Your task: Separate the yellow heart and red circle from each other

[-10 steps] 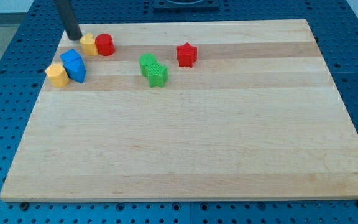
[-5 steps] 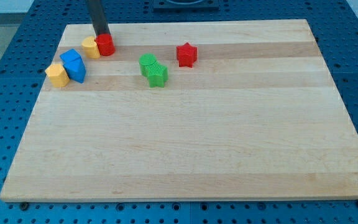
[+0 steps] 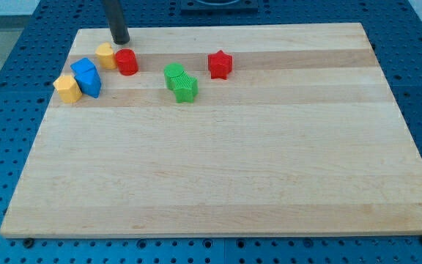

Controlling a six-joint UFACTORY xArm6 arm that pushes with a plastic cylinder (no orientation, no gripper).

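The yellow heart [image 3: 106, 55] lies near the board's top left. The red circle [image 3: 127, 62] sits just right of it and slightly lower, touching it or nearly so. My tip [image 3: 121, 41] is on the board just above the two blocks, above the gap between them, apart from both.
Two blue blocks [image 3: 86, 77] and a second yellow block [image 3: 67, 88] lie touching at the left edge, below the heart. Two green blocks [image 3: 180, 81] sit together right of the circle. A red star [image 3: 219, 64] lies further right. The wooden board [image 3: 226, 169] rests on a blue pegboard.
My tip moved right along the top edge, reached the red circle and nudged it slightly down and right. The yellow heart has barely moved.
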